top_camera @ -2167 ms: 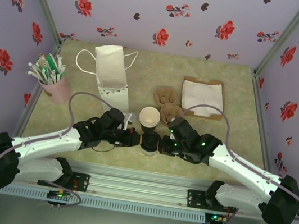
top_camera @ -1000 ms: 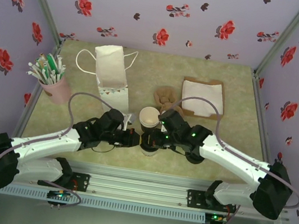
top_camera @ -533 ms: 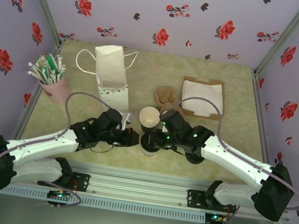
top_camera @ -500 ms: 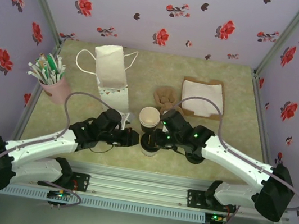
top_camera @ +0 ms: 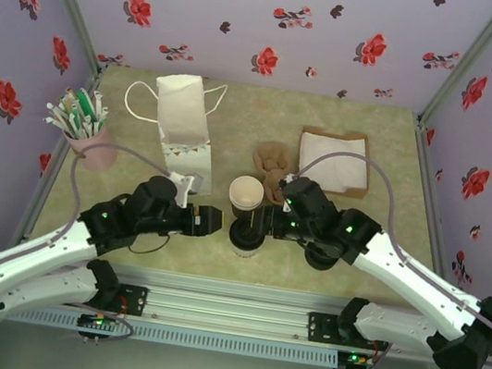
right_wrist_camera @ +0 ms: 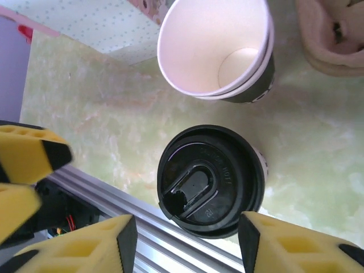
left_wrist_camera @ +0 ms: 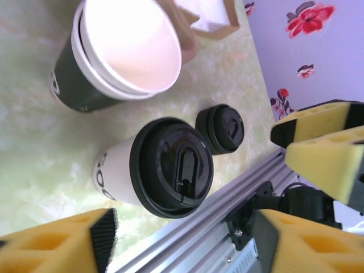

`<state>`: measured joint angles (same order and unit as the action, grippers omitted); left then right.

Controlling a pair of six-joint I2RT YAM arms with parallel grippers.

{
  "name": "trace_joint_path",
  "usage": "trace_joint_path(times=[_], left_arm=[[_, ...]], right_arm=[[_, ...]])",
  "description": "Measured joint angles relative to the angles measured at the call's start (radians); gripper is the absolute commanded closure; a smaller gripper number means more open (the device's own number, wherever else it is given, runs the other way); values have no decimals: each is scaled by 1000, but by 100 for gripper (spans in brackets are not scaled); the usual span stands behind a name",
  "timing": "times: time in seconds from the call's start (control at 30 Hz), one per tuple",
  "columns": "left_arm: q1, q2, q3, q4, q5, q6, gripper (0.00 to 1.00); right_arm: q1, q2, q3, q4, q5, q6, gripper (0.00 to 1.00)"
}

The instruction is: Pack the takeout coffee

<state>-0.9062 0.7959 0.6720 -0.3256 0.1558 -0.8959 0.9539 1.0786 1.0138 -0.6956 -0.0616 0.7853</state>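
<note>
Floral walls (top_camera: 272,20) enclose the table (top_camera: 265,122) where the takeout coffee (top_camera: 247,234) stands lidded. The left gripper (top_camera: 209,220) and right gripper (top_camera: 269,227) flank it, fingers released.

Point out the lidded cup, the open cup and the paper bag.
lidded cup (right_wrist_camera: 211,181): right wrist view, lid top.
open cup (right_wrist_camera: 210,51): right wrist view, inner wall.
paper bag (top_camera: 181,123): top external view, side face.

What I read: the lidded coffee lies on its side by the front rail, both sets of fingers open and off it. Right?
Not quite: the takeout coffee stands upright, lid up, as the right wrist view shows. It is by the front rail, and the left fingers and right fingers are open, off it.
</note>
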Motion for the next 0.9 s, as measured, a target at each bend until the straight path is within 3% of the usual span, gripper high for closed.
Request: trace_joint_path(times=[0.13,0.23,0.47,0.9], left_arm=[[0,-89,35,-72,-61,50,3],[0,-139,47,-128,-103,77,1],[0,-187,64,-243,-175,123,1],[-13,-43,92,-291,-188,166,1]], right_arm=[[0,-40,12,-52,43,-18,17],[0,-69,14,-89,73,-26,10],[-11,-95,19,-172,153,-27,9],[-142,63,101,-270,193,-113,9]])
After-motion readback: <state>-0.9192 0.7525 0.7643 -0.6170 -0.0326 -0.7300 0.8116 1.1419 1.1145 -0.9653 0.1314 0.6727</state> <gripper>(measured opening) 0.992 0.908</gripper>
